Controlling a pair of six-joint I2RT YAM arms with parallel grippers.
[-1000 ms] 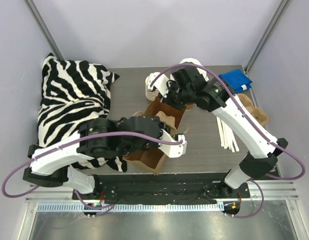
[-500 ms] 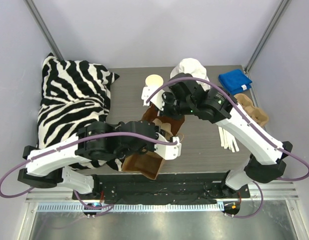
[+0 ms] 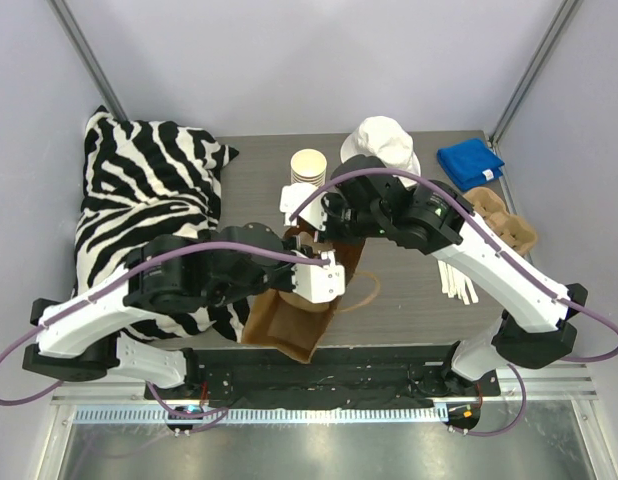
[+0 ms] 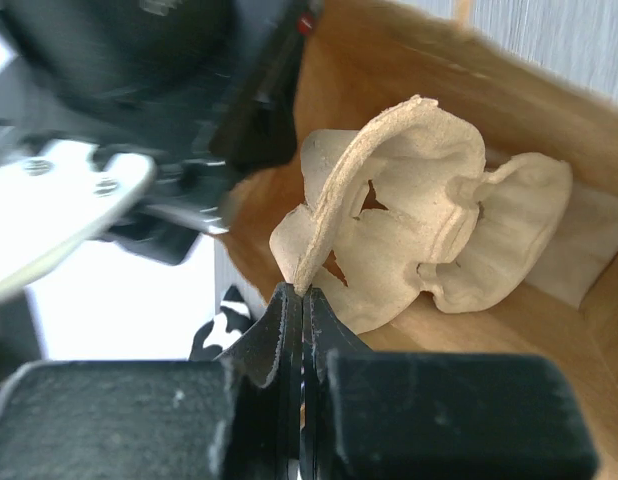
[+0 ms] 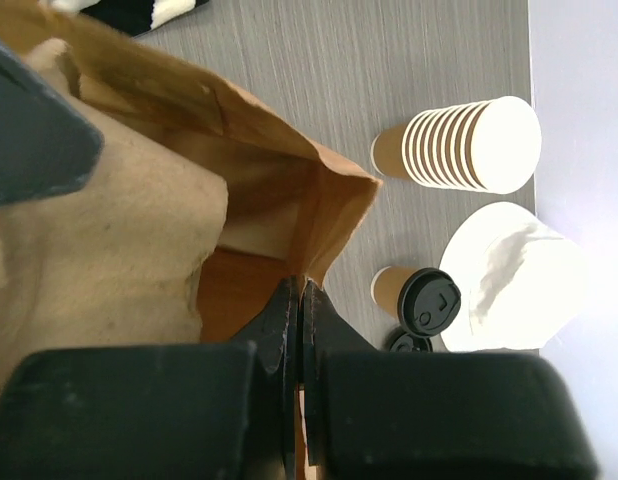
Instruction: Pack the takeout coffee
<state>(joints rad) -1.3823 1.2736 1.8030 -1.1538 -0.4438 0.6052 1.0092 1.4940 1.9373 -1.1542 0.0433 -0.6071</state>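
Over the last second the right arm shifted slightly down the overhead frame, uncovering more of the white hat (image 3: 384, 140). The left arm pulled toward lower left and dragged the paper bag (image 3: 286, 325) with it. Left gripper (image 4: 301, 295): jaws pinched tight on the thin edge of the pulp tray (image 4: 429, 200), which sits inside the bag. Right gripper (image 5: 297, 290): jaws clamped narrow on the bag's rim at a corner of the mouth. So the bag looks held open with the tray in it, which is setup and not packing. The takeout coffee (image 5: 424, 298) is not in. In the right wrist view it stands lidded on the table, lower right of centre, outside the bag, just beside the hat and below the stack of lidless cups (image 5: 469, 145). In the overhead view I can't see it, likely hidden under the right arm. Both grippers are busy, so one has to let go before the cup can be fetched. The bag mouth may slump when that happens.
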